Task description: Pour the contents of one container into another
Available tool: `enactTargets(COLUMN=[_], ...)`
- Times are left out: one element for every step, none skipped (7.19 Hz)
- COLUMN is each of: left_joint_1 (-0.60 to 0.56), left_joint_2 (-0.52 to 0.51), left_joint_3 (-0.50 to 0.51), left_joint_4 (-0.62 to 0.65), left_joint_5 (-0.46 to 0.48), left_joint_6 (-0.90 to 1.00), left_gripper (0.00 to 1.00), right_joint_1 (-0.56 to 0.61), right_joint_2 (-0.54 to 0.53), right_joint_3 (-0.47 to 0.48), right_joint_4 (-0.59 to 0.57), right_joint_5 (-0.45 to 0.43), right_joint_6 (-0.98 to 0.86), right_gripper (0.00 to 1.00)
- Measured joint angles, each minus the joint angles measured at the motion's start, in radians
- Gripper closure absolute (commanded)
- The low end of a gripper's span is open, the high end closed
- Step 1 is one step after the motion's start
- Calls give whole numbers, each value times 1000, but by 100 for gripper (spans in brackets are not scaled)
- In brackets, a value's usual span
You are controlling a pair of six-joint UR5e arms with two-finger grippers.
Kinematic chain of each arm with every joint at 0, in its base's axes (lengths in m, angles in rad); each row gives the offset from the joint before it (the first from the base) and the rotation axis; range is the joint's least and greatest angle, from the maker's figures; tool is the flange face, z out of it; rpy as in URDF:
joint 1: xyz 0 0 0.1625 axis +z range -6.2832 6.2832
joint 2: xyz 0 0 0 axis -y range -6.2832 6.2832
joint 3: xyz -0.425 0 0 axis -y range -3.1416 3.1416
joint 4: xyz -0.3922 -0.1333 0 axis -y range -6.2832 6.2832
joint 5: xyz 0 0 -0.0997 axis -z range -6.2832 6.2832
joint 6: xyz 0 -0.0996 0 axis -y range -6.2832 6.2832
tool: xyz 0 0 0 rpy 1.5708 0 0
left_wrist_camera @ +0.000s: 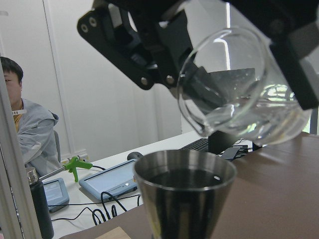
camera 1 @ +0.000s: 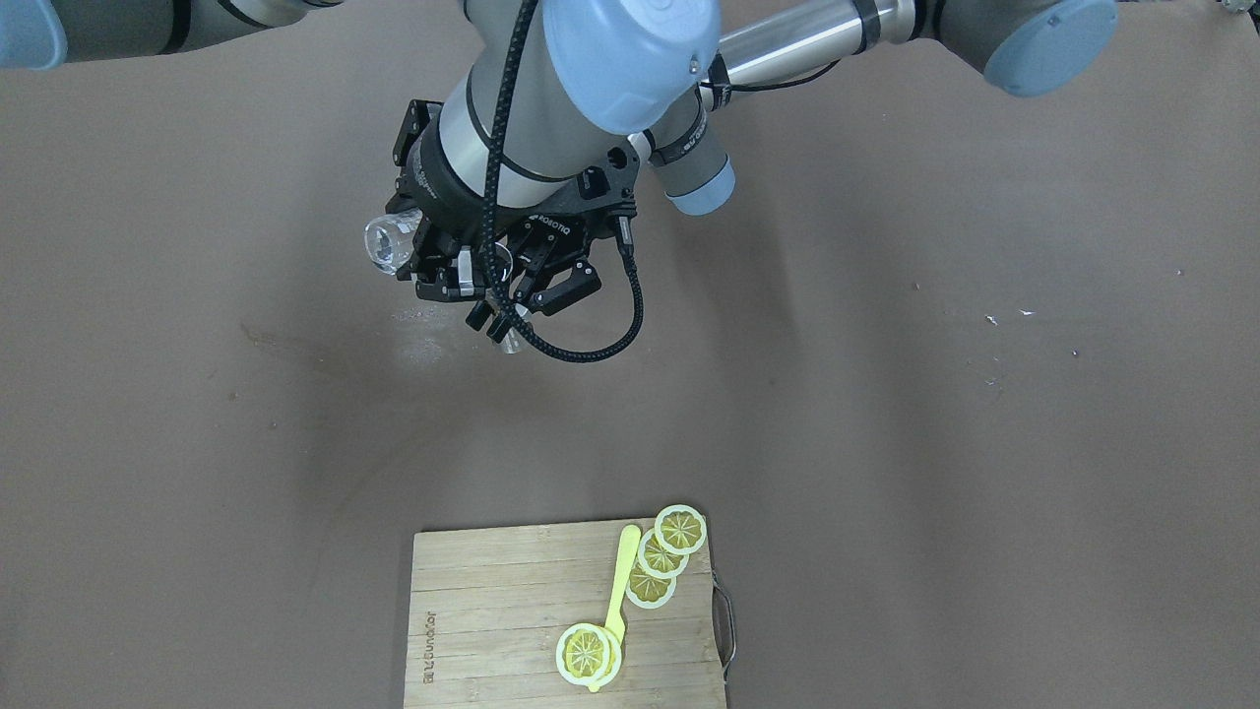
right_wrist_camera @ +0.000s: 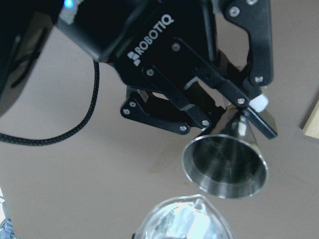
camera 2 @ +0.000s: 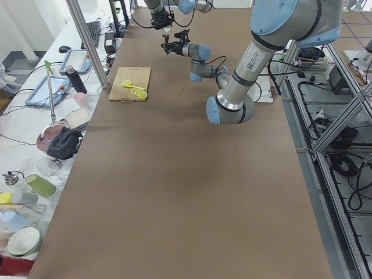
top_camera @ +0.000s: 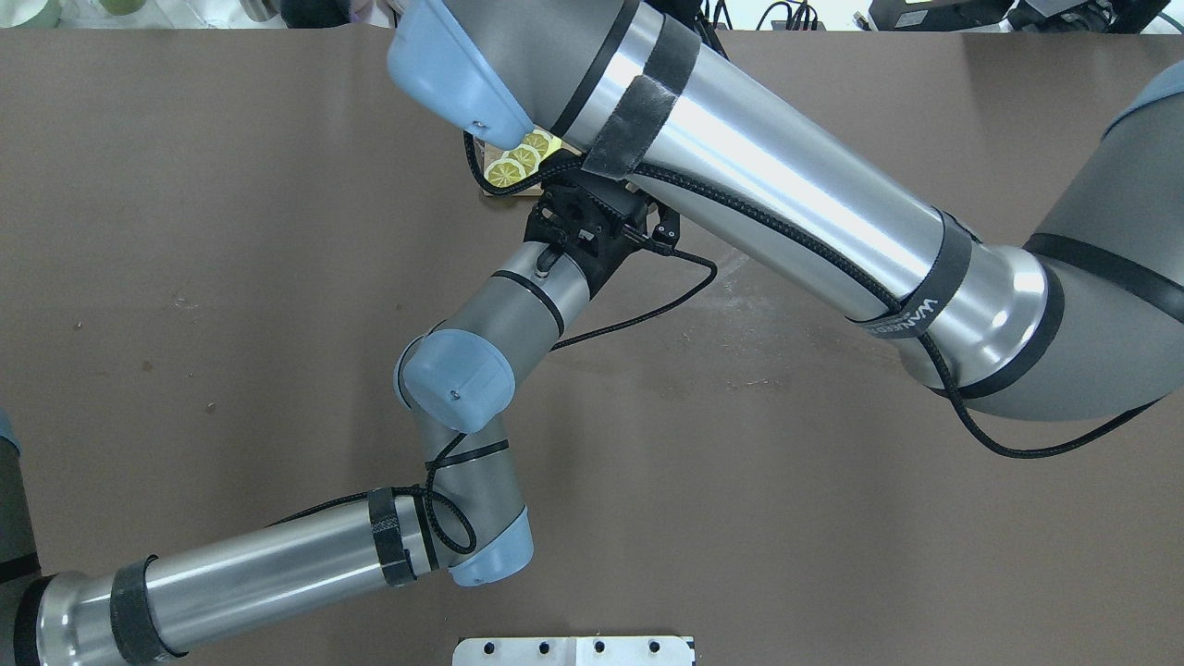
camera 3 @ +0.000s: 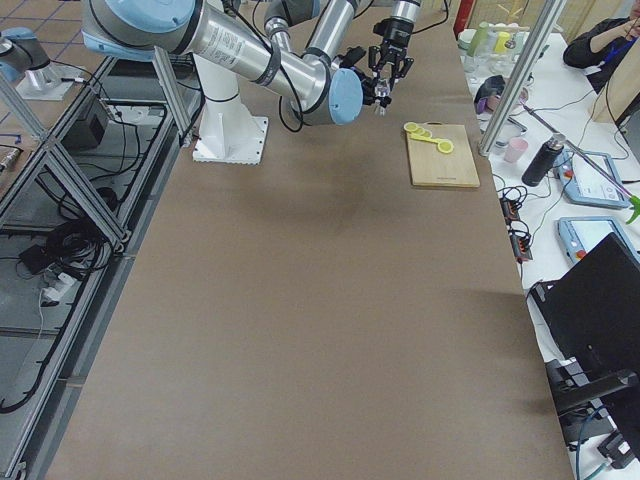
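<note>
My right gripper is shut on the clear glass cup, which is tipped onto its side above the table. In the left wrist view the cup leans with its flared rim over the mouth of the steel jigger; no stream shows between them. My left gripper is shut on the narrow waist of the jigger and holds it upright just below the cup's rim. Both grippers meet in mid-air at the middle of the table, and in the overhead view the right arm hides them.
A wooden cutting board lies at the table's far edge with lemon slices and a yellow utensil on it. Pale specks mark the table under the grippers. A person sits at the cluttered side table.
</note>
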Motion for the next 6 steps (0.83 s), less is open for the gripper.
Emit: enactTargets(left_joint_1=[-1,-2,-3,-4,-4,-4], left_joint_2=[0,0,0,-1,-1,-1], left_joint_3=[0,0,0,0,0,0], left_joint_4=[0,0,0,0,0,-1], left_joint_5=[0,0,0,-2,-7,-10], left_joint_6=[0,0,0,0,0,0], left_gripper=[100,100,100,100,100,100], right_joint_1=[-6,-12,-15,-15,-16,-16], right_joint_2=[14,25,33,39,43,46], right_joint_3=[-26,-52,-71,-87,-96,-99], right_joint_4=[-11,-17,-19,-22,-26,-28], right_joint_5=[-11,-20,-26,-30,-31,-32], right_joint_6=[-7,-11,-12,-14,-16,-18], right_gripper=[100,100,100,100,100,100])
